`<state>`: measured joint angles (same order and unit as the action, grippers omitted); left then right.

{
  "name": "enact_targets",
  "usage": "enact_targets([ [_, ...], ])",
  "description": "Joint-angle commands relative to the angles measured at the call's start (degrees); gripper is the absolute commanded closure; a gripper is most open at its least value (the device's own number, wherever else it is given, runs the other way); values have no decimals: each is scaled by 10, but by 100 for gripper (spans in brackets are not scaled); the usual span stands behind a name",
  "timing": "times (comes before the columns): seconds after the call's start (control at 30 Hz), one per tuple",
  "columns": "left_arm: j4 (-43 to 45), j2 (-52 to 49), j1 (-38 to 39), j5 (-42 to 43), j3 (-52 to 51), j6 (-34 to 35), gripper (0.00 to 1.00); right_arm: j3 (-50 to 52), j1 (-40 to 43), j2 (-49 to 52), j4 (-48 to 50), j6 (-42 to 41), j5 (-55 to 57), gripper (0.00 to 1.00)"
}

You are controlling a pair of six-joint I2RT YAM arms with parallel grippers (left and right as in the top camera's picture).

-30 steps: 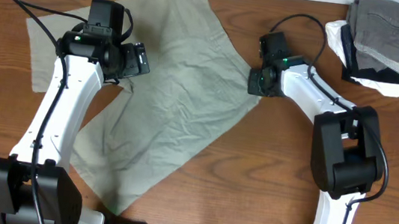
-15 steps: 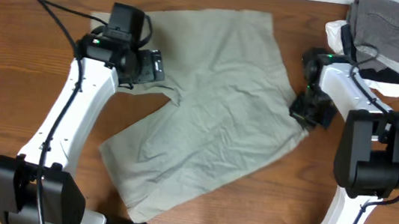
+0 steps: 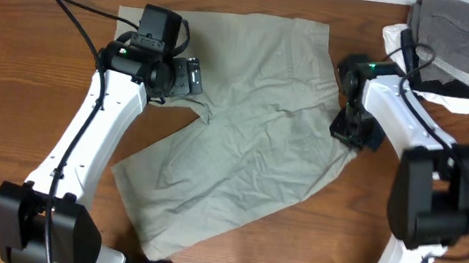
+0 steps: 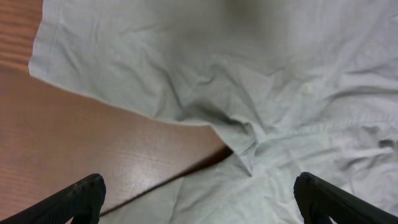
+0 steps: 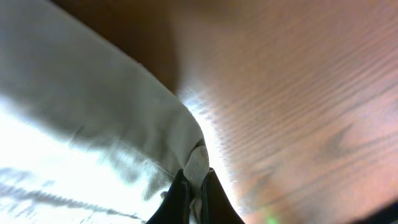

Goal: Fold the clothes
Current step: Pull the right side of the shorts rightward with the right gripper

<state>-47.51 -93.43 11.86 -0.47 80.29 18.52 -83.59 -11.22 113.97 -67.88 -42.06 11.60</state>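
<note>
One pair of pale khaki-green shorts (image 3: 251, 142) is found spread, wrinkled, across the middle of the wooden tabletop (image 3: 5, 123). One leg is directed toward the far left corner and the other toward the near edge, with bare wood showing between them at the crotch. The far edge of the garment lies close to the far edge of the tabletop.

The left fingers (image 4: 78, 198) are recorded as released and spread wide, with nothing held between them. They are positioned above the crotch of the shorts, where cloth and a wedge of tabletop are both seen below. Contact with the cloth is not made.

The right fingers (image 5: 179, 202) are recorded as clenched on the shorts: a bunched, stitched edge of fabric is pinched between them. In the overhead view this grasp is placed at the right-hand edge of the garment.

A grey folded garment (image 3: 458, 33) is noted in the far right corner, stacked on white and black pieces (image 3: 451, 99), apart from the shorts.
</note>
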Motion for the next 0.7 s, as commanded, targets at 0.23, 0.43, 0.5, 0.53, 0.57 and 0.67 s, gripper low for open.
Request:
enact_targets([
  [0.23,-5,46,-54,-47,4,64,2,-1,6,-150,110,199,-20,20],
  [0.43,-25,52,-79,-47,4,57,2,-1,-2,-141,155,214,-57,16],
  [0.5,-26,49,-79,-47,4,58,2,0,-6,-126,207,239,-56,17],
  [0.53,-25,47,-79,-47,4,58,2,0,-8,-117,237,256,-57,19],
  [0.57,-24,46,-79,-47,4,58,2,0,-9,-105,272,277,-58,22],
  [0.67,-23,39,-79,-47,2,58,2,0,-16,-62,383,319,-59,21],
])
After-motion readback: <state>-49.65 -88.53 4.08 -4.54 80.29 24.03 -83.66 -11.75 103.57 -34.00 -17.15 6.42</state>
